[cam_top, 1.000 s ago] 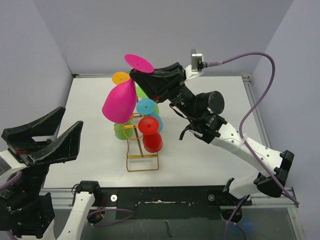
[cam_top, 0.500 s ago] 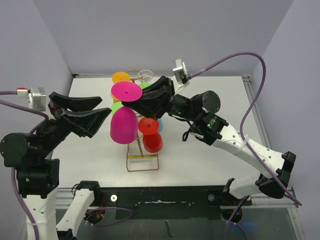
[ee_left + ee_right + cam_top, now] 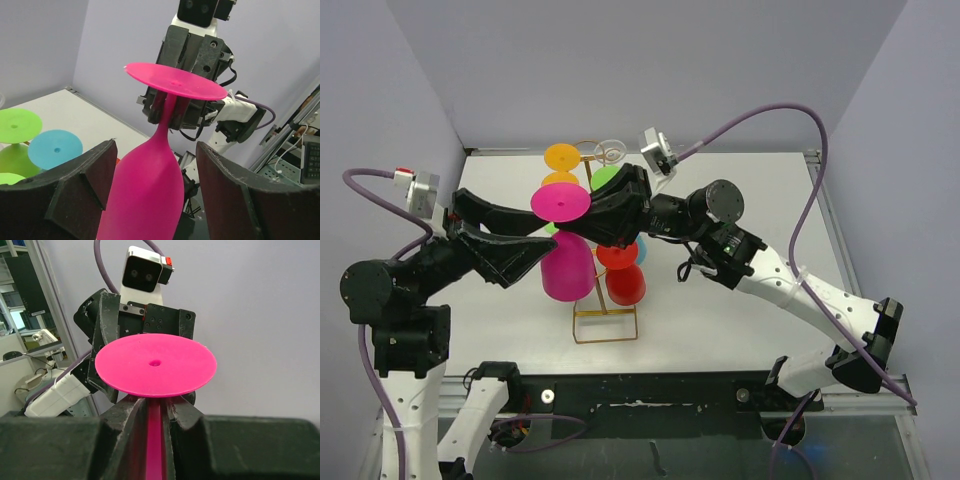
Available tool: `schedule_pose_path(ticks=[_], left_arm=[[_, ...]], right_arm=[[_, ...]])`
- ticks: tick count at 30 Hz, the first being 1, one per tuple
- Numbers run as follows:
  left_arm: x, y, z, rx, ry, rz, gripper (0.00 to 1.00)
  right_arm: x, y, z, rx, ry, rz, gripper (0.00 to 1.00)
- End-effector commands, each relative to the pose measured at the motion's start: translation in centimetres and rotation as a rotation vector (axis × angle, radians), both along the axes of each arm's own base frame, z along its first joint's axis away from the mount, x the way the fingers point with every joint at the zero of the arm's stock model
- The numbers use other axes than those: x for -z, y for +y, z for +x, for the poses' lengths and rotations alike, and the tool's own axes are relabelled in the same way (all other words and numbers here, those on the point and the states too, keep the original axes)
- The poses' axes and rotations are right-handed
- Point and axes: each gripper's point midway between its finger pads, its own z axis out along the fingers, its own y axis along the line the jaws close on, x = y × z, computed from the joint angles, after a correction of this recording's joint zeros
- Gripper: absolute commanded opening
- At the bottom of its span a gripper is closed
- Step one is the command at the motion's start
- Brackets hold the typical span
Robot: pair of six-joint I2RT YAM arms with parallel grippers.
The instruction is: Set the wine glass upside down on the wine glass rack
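Your right pincer (image 3: 592, 212) reaches in from 3 o'clock and is pinching the thin stem of the pink wine glass (image 3: 567, 266). In the right wrist view the stem sits tight between the two fingers (image 3: 125, 427), just under the round flat foot.

The wine glass is upside down. Its foot is on top and its big cup points down. It is just beside the gold wire rack (image 3: 604, 313), on the rack's 9 o'clock side. You cannot tell from these views if it hangs on a hook.

Your left pincer (image 3: 548, 235) comes in from 9 o'clock and is spread wide. In the left wrist view one finger (image 3: 82, 185) is on each side of the pink cup. There is a gap on the right side. On the left side you cannot tell if it touches.

The rack stands near the middle of the white desk (image 3: 740, 320). A red glass (image 3: 625, 285) hangs upside down on its 3 o'clock side. An orange glass (image 3: 562, 156) and a green glass (image 3: 605, 178) are toward 12 o'clock.
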Motion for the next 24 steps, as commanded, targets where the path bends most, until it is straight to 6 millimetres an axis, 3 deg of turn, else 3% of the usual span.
schedule_pose_path(ticks=[1, 10, 20, 24], left_arm=[[-0.3, -0.5, -0.9, 0.078, -0.018, -0.011, 0.62], [1.7, -0.7, -0.1, 0.092, 0.028, 0.018, 0.52], [3.1, -0.9, 0.0, 0.123, 0.047, 0.041, 0.54], [3.2, -0.9, -0.2, 0.129, 0.041, 0.048, 0.42]], right_arm=[[-1.5, 0.0, -1.2, -0.037, -0.035, 0.037, 0.00], [-1.9, 0.6, -1.9, -0.074, -0.029, 0.055, 0.00], [-1.6, 0.9, -2.2, -0.089, -0.044, 0.053, 0.00], [-1.4, 1.0, -2.3, -0.097, -0.055, 0.046, 0.00]])
